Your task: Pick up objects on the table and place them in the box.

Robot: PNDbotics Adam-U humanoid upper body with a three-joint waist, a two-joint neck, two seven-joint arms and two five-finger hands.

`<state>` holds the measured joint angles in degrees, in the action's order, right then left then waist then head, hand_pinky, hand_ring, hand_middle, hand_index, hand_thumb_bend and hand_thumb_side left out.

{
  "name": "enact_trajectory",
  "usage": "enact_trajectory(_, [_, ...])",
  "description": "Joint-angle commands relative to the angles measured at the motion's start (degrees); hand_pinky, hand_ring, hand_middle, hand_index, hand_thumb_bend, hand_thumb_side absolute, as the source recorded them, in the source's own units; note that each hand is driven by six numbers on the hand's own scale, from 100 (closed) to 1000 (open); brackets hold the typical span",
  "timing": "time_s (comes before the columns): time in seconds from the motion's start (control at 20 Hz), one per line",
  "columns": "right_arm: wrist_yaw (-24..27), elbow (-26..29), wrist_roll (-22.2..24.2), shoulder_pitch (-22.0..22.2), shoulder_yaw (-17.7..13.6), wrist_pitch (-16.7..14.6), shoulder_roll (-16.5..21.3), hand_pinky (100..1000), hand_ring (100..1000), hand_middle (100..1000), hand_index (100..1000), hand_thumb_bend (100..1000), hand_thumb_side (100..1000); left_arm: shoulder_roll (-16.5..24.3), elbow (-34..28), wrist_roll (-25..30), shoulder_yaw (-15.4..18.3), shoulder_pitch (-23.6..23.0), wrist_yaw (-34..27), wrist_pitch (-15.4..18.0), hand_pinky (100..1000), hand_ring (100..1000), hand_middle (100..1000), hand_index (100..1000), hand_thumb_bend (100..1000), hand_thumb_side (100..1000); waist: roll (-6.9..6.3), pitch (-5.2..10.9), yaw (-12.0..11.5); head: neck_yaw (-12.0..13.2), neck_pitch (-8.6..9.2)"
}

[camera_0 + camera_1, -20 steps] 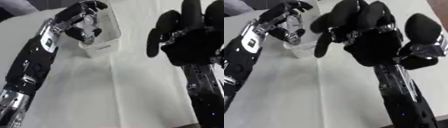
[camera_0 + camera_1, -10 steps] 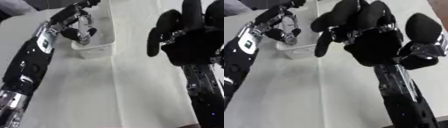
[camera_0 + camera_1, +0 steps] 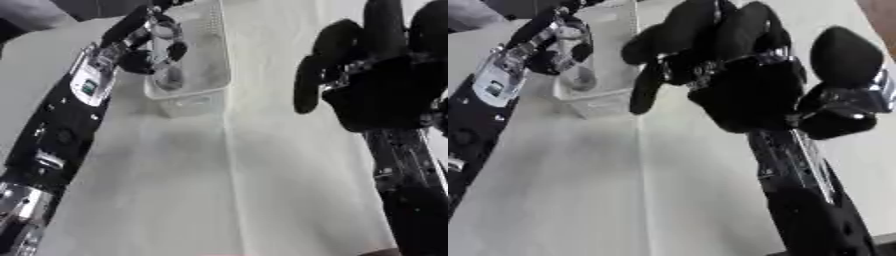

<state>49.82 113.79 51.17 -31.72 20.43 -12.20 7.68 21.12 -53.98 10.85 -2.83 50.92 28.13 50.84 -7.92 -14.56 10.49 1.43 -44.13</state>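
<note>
The robot's left hand (image 3: 150,46) is reaching over the near end of the clear plastic box (image 3: 203,75), its fingers curling downward into it; whether they are holding anything cannot be told, and no loose object is showing beneath or beside them. The right hand (image 3: 750,95) is hovering idle, raised beside the box, fingers relaxed and grasping nothing. The placing step appears to be under way; the next move likely calls for uncurling the fingers inside the box walls.
</note>
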Motion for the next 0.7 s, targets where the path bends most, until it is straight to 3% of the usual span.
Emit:
enact_trajectory(0.05, [-0.3,0.8,0.8,-0.2,-0.2,-0.5,0.0,705,853,793,800,100,884,1.6,-0.8,0.7,1.0,0.7,-3.0,-0.7,824,902,936,1000,200,1000,0.34,1.41,-0.1,-0.9,0.01])
enact_trajectory(0.2, [-0.3,0.8,0.8,-0.1,-0.1,-0.4,0.0,705,853,793,800,100,884,1.8,-0.7,0.4,0.7,0.9,-5.7,-1.6,898,955,980,1000,210,1000,0.29,1.48,-0.2,-0.8,0.01])
enact_trajectory(0.25, [-0.3,0.8,0.8,0.0,-0.1,-0.4,0.1,705,853,794,800,100,884,2.0,-1.1,0.9,0.6,0.9,-5.6,-1.2,949,989,1000,1000,315,875,0.28,1.50,-0.3,-0.8,0.01])
enact_trajectory(0.3, [-0.3,0.8,0.8,0.0,-0.1,-0.4,0.1,705,853,794,801,100,884,2.1,-1.5,1.4,0.6,0.9,-5.2,-0.9,943,983,1000,1000,340,849,0.27,1.50,-0.3,-0.9,0.01])
enact_trajectory(0.4, [-0.3,0.8,0.8,0.0,-0.1,-0.4,0.0,705,853,793,801,100,884,2.1,-1.7,2.0,0.7,0.9,-4.6,-0.8,940,981,1000,1000,324,878,0.28,1.52,-0.3,-0.8,0.01])
enact_trajectory(0.45, [-0.3,0.8,0.8,0.0,-0.1,-0.4,0.0,705,853,793,800,100,884,2.0,-1.5,1.9,0.9,0.9,-4.8,-1.0,967,998,1000,1000,205,1000,0.30,1.53,-0.3,-0.9,0.01])
enact_trajectory(0.7, [-0.3,0.8,0.8,0.0,-0.1,-0.4,0.0,705,853,793,801,100,885,2.1,-1.0,1.9,1.0,0.9,-5.4,-2.1,950,983,1000,1000,203,1000,0.35,1.58,-0.4,-0.9,0.01])
